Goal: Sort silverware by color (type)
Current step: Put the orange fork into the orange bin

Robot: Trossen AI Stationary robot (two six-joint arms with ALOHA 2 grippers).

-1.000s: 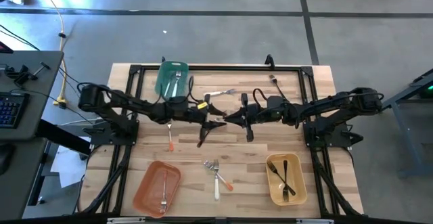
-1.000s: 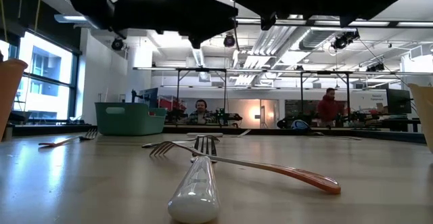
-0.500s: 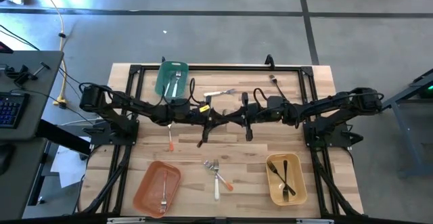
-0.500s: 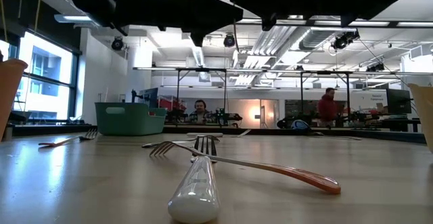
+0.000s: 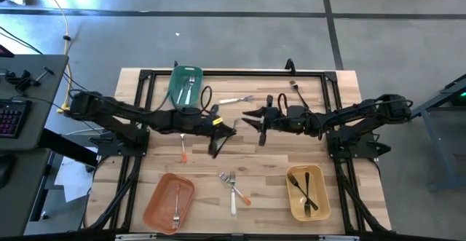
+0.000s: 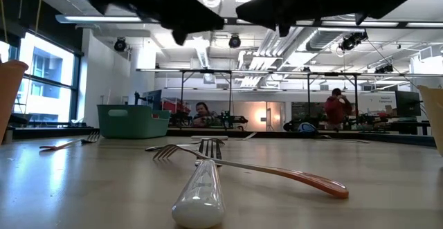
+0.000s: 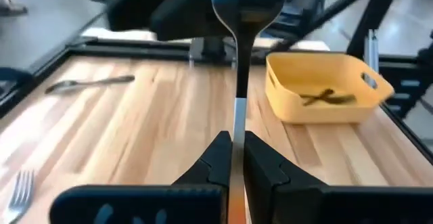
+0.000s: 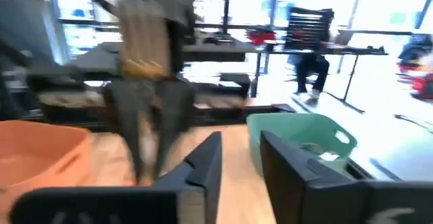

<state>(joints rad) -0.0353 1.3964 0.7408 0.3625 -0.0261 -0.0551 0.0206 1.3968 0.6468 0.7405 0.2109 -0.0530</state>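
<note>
My left gripper (image 5: 230, 128) hangs above the table's middle, shut on a spoon (image 7: 238, 61) with a dark shiny bowl and a silver shaft. My right gripper (image 5: 247, 116) hovers a short way to its right, open and holding nothing; its own view shows the gap between its fingers (image 8: 240, 146). In the low view both are dark shapes overhead, the left (image 6: 181, 18) and the right (image 6: 277, 7). A white-handled fork (image 5: 232, 194) and an orange-tipped fork (image 5: 240, 191) lie flat near the near edge. Another orange-tipped fork (image 5: 182, 148) lies under the left arm. My left gripper pinches the spoon's shaft (image 7: 237, 119) between its two fingers. The spoon runs on ahead along the fingers, its bowl (image 7: 247, 1) out in front, lifted clear of the table. An orange tint shows on the handle low between the fingers.
A green bin (image 5: 185, 85) with a fork stands far left. An orange bin (image 5: 169, 199) with a fork stands near left, and a yellow bin (image 5: 307, 191) with black utensils near right. A silver utensil (image 5: 237, 100) and a dark one (image 5: 297, 89) lie near the far edge.
The two grippers stood tip to tip above the table's middle. My left gripper has since drawn back toward the table's left edge, still shut on the spoon, and a gap has opened between the two. My right gripper has shifted slightly toward the far edge.
</note>
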